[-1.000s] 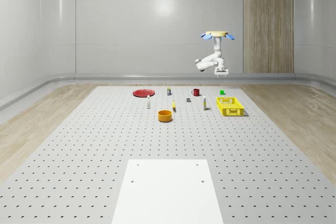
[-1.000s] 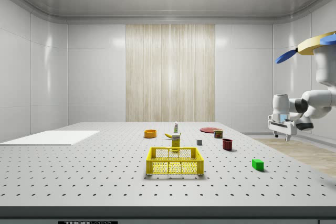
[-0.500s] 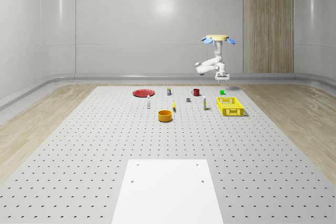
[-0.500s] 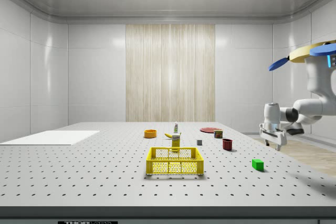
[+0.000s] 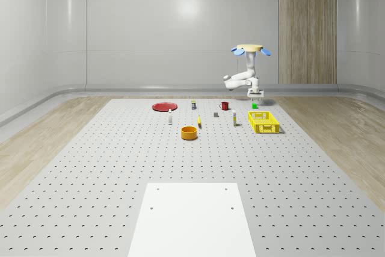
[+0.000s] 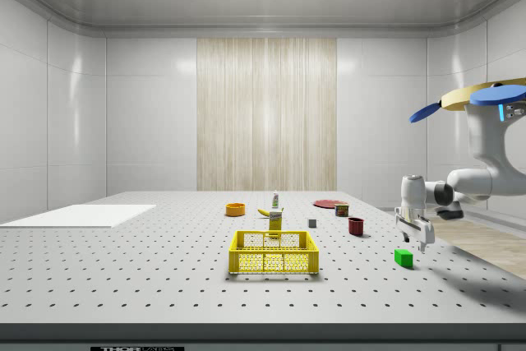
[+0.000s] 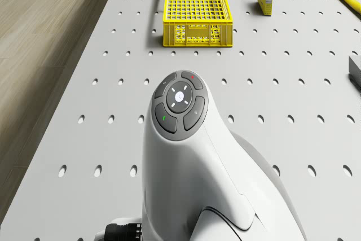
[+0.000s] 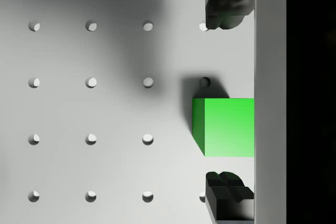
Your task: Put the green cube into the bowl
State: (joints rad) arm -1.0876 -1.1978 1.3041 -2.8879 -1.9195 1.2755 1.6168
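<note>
Orange bowl (image 5: 189, 132) sits toward whole-scene view's left, well apart from me. Yellow basket (image 5: 263, 121) stands between. Green cube (image 6: 403, 257) rests on desk (image 5: 120, 167), far corner. I hover above it, lower than moment ago. My pincer (image 6: 416, 237) now just above cube, fingers (image 8: 226, 9) apart on both sides. Grab looks close; bowl trip not started.

Whole-scene cam sits high and far back, looking down the table (image 5: 90, 197); side cam is low at the edge. Both catch the yellow basket (image 5: 264, 122). Wrist cam looks straight down, close up.
</note>
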